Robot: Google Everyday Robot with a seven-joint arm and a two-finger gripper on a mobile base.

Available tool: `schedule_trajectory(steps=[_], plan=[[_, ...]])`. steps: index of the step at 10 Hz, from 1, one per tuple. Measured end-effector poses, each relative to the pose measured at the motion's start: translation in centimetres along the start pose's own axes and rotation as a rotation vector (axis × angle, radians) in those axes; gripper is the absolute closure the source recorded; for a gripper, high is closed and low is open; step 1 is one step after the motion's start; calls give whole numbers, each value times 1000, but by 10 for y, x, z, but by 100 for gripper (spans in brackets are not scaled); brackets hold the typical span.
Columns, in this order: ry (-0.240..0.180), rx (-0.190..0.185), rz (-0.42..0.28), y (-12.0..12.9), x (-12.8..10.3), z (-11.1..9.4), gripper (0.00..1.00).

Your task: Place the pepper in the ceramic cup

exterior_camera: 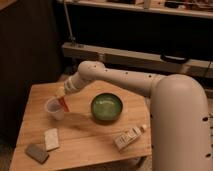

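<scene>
The ceramic cup [54,108] is a small white tapered cup standing at the left of the wooden table [80,137]. The pepper [64,104] is a slender red-orange piece hanging at the cup's right rim, just below the pale yellow tip of my gripper [61,93]. The gripper reaches in from the right on the white arm and sits directly above the cup's right edge, holding the pepper's upper end. The pepper's lower end overlaps the cup's rim; I cannot tell whether it is inside.
A wide green bowl [106,107] stands right of the cup at mid-table. A white carton [129,137] lies near the front right edge. A pale block [51,138] and a dark grey block [37,152] lie at the front left. Dark shelving stands behind.
</scene>
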Motion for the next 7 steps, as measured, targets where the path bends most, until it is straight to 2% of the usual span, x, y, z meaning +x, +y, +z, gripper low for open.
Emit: schedule_trajectory(steps=[2,7], plan=[[-9,-16,-17,8,-13,-1,100],[-21,-38,-41,16,-27,2,100]])
